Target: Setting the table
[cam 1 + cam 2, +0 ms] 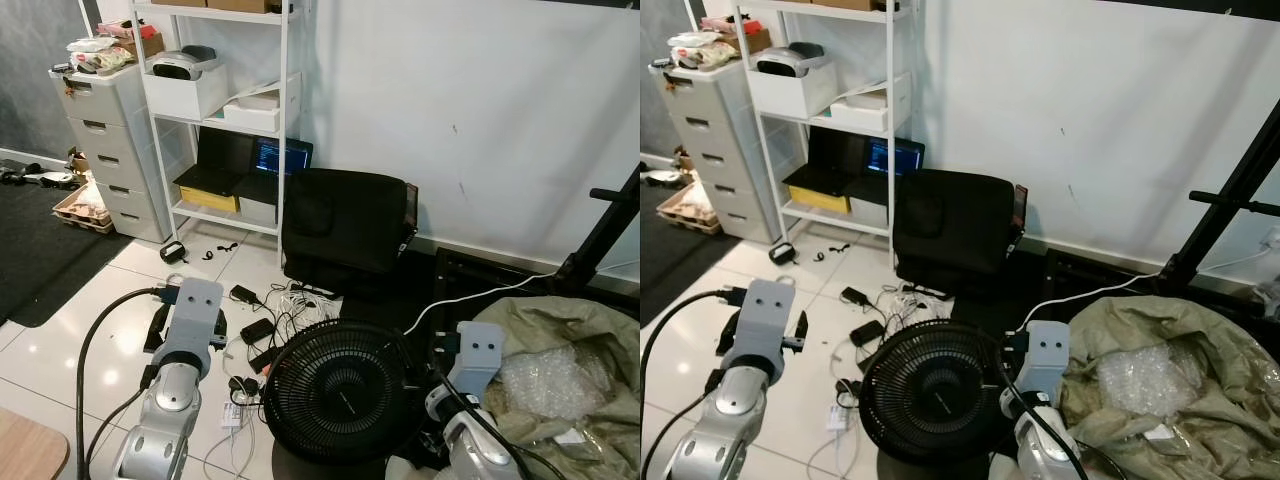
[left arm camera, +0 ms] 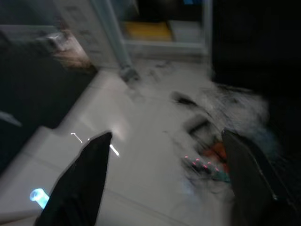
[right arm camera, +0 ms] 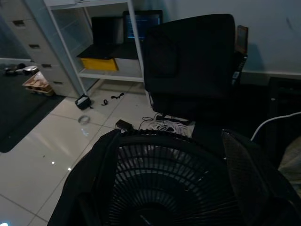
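White floor tiles (image 1: 60, 350) and a cluttered storage corner are what the robot faces right now, with no plates or cutlery among it; only a wooden corner of what may be the bench (image 1: 25, 448) peeks in at its near left, so the table things are presumably elsewhere. Nearest, both arms ride raised and tucked in front of the body, a carry-nothing posture that suits walking. Left gripper (image 2: 164, 183): fingers spread wide, nothing between them, pointing down at blurred tiles and cables, so that arm seems to be moving. Right gripper (image 3: 164, 179): also spread and empty, hanging just above the black fan (image 1: 340, 395), which stands face tilted up on its base. Beside the fan, crumpled sheeting with bubble wrap (image 1: 555, 385). A tangle of chargers and cables (image 1: 265, 330) sprawls just past it, a snag risk for feet. Farther back, a black bag (image 1: 345, 235) leans by the wall, then the white shelving rack (image 1: 225, 110) holding a laptop (image 1: 275, 160) and the grey drawer unit (image 1: 110, 150). My read: still searching, task barely begun.
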### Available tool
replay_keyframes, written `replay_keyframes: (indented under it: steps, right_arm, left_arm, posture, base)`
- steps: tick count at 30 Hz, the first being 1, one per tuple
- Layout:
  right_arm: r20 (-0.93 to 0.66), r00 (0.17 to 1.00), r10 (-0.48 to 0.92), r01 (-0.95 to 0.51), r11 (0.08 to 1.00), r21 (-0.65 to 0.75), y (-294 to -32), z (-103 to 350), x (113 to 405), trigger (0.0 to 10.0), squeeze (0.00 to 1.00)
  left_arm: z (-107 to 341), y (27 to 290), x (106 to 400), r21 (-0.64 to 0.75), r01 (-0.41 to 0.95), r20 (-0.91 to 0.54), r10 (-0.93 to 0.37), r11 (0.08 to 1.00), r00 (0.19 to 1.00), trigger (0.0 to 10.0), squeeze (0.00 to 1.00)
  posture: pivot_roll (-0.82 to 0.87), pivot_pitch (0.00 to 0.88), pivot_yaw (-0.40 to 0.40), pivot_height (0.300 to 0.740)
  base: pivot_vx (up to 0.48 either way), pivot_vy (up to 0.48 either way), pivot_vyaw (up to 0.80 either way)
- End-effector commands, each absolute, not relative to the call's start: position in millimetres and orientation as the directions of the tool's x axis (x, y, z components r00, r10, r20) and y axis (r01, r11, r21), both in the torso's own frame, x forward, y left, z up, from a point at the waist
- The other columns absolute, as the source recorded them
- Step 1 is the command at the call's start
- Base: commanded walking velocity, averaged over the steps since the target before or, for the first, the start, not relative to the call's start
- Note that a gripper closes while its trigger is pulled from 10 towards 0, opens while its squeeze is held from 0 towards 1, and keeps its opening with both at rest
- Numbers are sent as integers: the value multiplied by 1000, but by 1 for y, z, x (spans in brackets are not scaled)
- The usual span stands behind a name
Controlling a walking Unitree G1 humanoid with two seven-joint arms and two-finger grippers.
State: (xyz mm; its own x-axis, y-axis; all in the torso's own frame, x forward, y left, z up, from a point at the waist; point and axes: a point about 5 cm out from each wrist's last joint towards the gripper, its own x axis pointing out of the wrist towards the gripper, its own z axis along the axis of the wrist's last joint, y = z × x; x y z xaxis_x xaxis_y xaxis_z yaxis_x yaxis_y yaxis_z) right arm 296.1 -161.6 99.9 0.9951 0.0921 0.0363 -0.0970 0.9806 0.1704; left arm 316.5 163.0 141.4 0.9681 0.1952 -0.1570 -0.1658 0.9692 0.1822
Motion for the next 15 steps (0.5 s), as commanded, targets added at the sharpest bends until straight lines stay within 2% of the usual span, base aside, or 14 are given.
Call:
replay_keyframes:
  steps: [1,2,5,10,15]
  right_arm:
    - [24,995,97,-100,980,171,-161,97,293,10000,0]
    - [24,995,98,-101,980,172,-161,97,294,10000,0]
    - [25,995,101,-103,980,172,-161,98,294,10000,0]
    - [26,994,103,-106,979,175,-159,98,295,10000,0]
    - [26,993,117,-120,977,177,-155,98,296,10000,0]
  left_arm:
    - [138,161,315,130,-122,-238,151,984,960,10000,0]
    - [138,158,315,85,-98,-260,117,992,959,10000,0]
    - [151,162,319,22,-164,-108,166,986,980,10000,0]
    - [154,162,319,6,-152,-97,152,988,984,10000,0]
    - [154,158,322,102,-143,-75,151,984,986,10000,0]
  posture:
    - [59,71,44,740]
    - [59,71,44,740]
    - [63,70,44,740]
    - [67,68,47,740]
    - [74,59,46,740]
  base:
    - [0,0,0]
    - [0,0,0]
    - [0,0,0]
    - [0,0,0]
    - [0,0,0]
